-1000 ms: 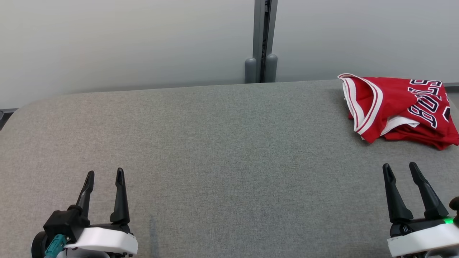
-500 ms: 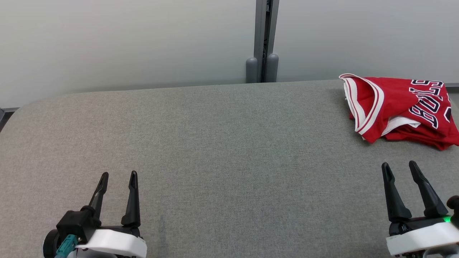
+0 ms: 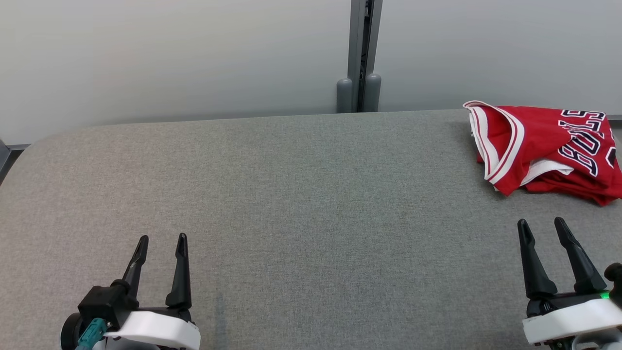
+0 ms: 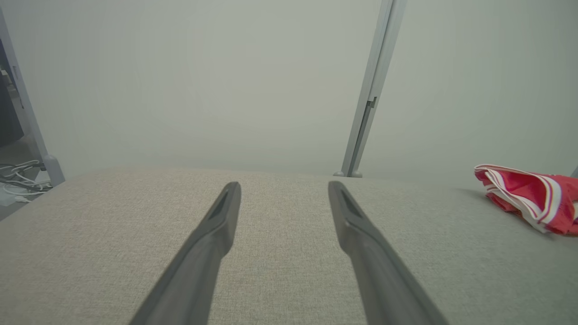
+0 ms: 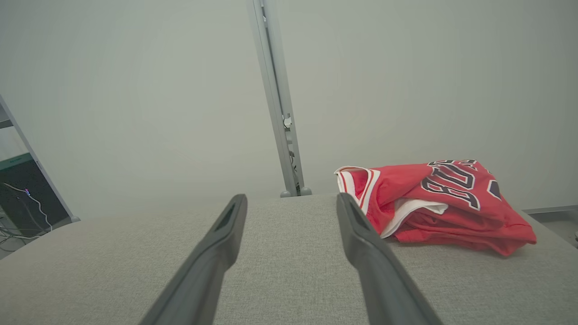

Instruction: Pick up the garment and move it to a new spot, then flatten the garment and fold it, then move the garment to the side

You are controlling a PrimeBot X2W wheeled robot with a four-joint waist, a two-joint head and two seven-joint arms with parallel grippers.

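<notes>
The garment (image 3: pixel 544 148) is a red jersey with white trim and dark lettering, bunched in a heap at the far right of the grey table (image 3: pixel 301 194). It also shows at the right edge of the left wrist view as the garment (image 4: pixel 533 196), and right of centre in the right wrist view as the garment (image 5: pixel 433 203). My right gripper (image 3: pixel 541 227) hovers open just in front of the heap, nothing between its fingers. Far off at the lower left, my left gripper (image 3: pixel 162 240) is open and holds nothing.
A grey fabric-covered table with rounded corners spans the view, backed by pale wall panels and a grey vertical post (image 3: pixel 363 53). Cables lie on the floor (image 4: pixel 20 178) beyond the table's left end. A dark unit (image 5: pixel 25 194) stands left of the table.
The left gripper has shifted slightly right. The head camera has turned slightly, sliding the scene right. The right gripper and jersey are still.
</notes>
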